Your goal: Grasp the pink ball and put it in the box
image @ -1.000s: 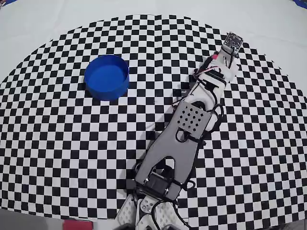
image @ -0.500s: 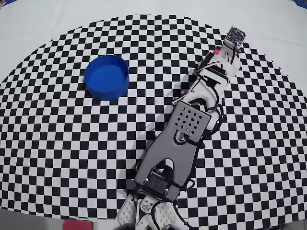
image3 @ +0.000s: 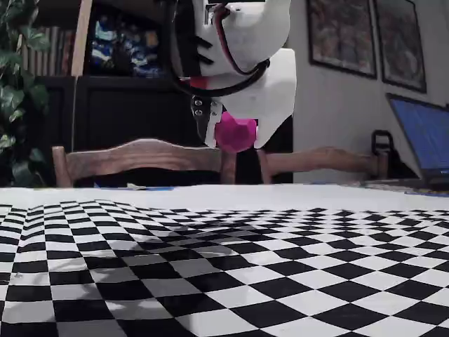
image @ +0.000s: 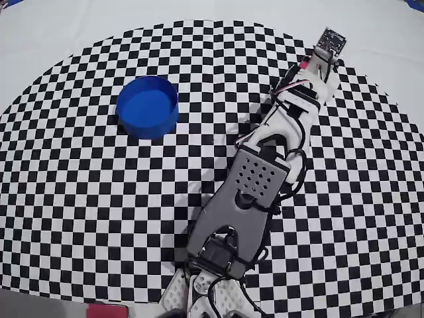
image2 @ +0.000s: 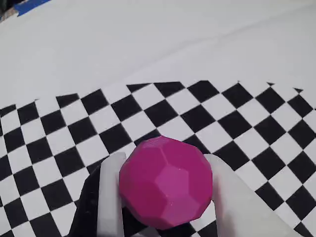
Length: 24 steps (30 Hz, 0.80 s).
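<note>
Pink ball (image2: 166, 182) clamped between gripper (image2: 165, 197) fingers, lifted above checkered cloth (image2: 59, 143)

Readable text: none in any of the views.
Checkered mat (image: 99, 199): only black and white squares, no letters or numbers.
Framed pictures on the wall (image3: 340, 31): too dark and too small to read anything in the fixed view.
Laptop screen (image3: 428, 133): blue glow, no words can be read.
Shelf items (image3: 126, 45): colourful, but no label is legible.
</note>
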Available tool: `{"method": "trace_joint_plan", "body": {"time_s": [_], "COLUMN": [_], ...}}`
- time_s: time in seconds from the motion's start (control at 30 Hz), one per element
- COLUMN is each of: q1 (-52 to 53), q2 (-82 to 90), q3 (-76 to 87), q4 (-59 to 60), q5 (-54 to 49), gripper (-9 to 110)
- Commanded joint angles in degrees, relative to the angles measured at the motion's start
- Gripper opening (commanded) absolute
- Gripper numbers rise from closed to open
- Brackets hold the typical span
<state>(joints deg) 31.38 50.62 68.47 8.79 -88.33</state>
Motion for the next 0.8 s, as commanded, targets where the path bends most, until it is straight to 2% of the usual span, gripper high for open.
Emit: {"method": "trace_joint_plan", "body": {"time_s": [0.0,0.77], "q1": [0.7,1.4], "q2": [7.4,28.4], "q3": [1.8,22.8], "q4": [0.2,0.0], "q5": [-0.4,-0.4], "gripper": [0,0]}}
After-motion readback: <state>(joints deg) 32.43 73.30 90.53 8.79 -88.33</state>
